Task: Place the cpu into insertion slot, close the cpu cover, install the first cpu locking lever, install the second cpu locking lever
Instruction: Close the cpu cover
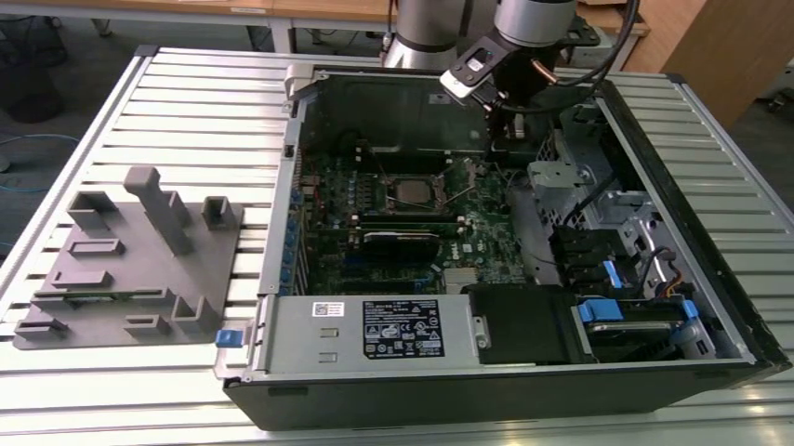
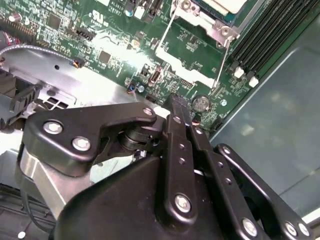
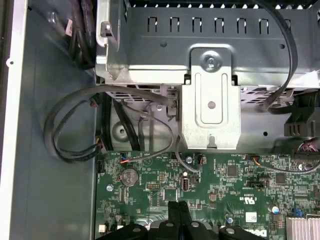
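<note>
Metal surface [image 1: 125,400]: slatted and silver; it carries the open computer case [image 1: 496,404] and a grey fixture block [image 1: 125,269], which stands just beside the case on the exterior view's left.
Near end of case: a power supply box [image 1: 372,330] with a printed label, and next to it, on the exterior view's right, a drive bay with blue tabs [image 1: 608,311].
Circuit board [image 1: 484,251]: green, lying flat on the case floor, with long black memory slots [image 2: 270,30] across it.
Insertion slot [image 1: 416,190]: mid-board, just beyond the memory slots.
Cpu [image 1: 410,192]: seated in the slot with its dull silver top facing up.
Cpu cover [image 2: 210,24]: a silver frame standing open at the side of the slot.
Locking levers [image 2: 223,60]: thin wire rods running out from the frame's corners; I cannot tell whether they are latched.
Gripper [image 2: 179,102] [image 3: 178,205]: black, beyond the slot and apart from it, low over the board near a coin battery [image 3: 130,176]. The fingers [image 2: 175,130] are pressed together with nothing between them.
Metal bracket [image 3: 210,110]: grey sheet steel, past the board edge.
Arm [image 1: 534,23]: reaches in over the case's far wall.
</note>
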Available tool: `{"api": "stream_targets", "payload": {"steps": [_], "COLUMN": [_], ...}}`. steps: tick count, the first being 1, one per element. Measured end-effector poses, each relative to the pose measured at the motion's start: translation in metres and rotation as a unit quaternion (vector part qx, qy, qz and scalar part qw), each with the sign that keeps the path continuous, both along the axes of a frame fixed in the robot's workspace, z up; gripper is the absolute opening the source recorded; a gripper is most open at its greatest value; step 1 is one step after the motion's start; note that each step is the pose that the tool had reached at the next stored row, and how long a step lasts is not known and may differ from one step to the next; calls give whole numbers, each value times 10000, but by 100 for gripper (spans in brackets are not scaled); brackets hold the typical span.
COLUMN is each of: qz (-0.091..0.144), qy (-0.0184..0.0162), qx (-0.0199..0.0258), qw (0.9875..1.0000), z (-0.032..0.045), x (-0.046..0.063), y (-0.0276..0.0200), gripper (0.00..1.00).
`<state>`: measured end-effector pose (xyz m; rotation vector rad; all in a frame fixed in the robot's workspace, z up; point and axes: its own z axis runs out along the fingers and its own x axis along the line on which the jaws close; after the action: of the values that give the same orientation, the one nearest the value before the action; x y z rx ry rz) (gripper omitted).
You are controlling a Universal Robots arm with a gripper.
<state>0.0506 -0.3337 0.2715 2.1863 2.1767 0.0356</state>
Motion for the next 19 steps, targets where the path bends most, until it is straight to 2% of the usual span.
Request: {"api": "stream_targets", "payload": {"steps": [4, 19], "qz": [0, 0], "qy": [0, 4], "qx": [0, -10], "qw": [10000, 10000], "z": [-25, -271], "x": [1, 33], "y": [0, 1], "gripper": [11, 11]}}
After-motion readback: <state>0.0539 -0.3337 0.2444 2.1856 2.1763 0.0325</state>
